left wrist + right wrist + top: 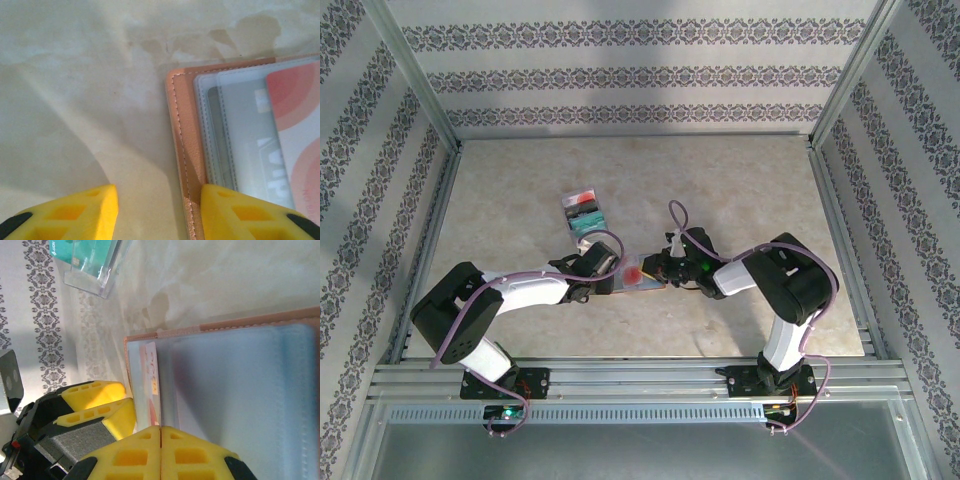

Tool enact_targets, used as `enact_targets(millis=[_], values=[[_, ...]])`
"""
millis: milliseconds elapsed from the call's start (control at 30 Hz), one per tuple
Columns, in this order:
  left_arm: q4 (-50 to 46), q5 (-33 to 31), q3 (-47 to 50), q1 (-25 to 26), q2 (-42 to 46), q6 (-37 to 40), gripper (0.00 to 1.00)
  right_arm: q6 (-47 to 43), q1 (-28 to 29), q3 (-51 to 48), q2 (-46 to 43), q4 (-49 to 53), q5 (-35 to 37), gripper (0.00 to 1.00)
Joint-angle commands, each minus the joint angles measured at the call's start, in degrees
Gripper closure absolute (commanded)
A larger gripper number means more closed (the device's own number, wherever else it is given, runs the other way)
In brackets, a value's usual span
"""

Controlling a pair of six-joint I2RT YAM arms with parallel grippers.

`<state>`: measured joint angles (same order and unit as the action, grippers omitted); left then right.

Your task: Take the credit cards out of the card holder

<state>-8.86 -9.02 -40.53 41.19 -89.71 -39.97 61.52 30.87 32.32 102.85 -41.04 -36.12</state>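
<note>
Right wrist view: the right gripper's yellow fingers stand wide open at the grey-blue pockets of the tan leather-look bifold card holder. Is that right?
No. The right gripper is shut, its yellow fingers pressed together, not wide open; the right wrist view shows this. It is indeed at the grey-blue pockets of the tan leather-look bifold card holder.

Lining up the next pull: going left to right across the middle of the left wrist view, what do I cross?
Bare table → card holder, its tan stitched rim → grey-blue pockets → red credit card.
</note>
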Motion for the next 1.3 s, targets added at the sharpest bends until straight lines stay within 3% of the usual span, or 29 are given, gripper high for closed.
enact_targets(millis=[0,267,700,900,1033,1167,1267], values=[[-1.07,4.44,1.33,-0.98,-1.88,-0.64,0.52,-1.35,-0.8,-0.97,-1.68,-1.08,-0.15,0.93],[-0.73,5.38,1.51,-1.55,-0.49,-0.35,0.49,-3.18,-2.18,-1.82,-4.24,2.0,0.6,0.95],[-3.69,5.77,-0.99,-1.8,7.32,1.21,0.36,-6.56,-2.92,-1.73,-8.69,7.14,1.31,1.0],[-2.39,6.33,-1.31,-2.82,11.29,2.46,0.18,-8.03,-2.98,-1.04,-10.67,9.96,1.76,1.0],[0.92,8.74,-1.35,-4.0,13.5,3.61,0.12,-8.81,-3.01,-0.6,-12.17,11.56,1.71,1.0],[5.0,13.5,-1.31,-5.94,14.56,3.72,0.12,-9.26,-2.96,-0.41,-13.81,12.03,0.67,1.0],[8.02,17.4,-0.97,-7.43,14.87,3.3,0.17,-9.45,-2.92,-0.24,-15.54,11.94,-0.81,1.0]])
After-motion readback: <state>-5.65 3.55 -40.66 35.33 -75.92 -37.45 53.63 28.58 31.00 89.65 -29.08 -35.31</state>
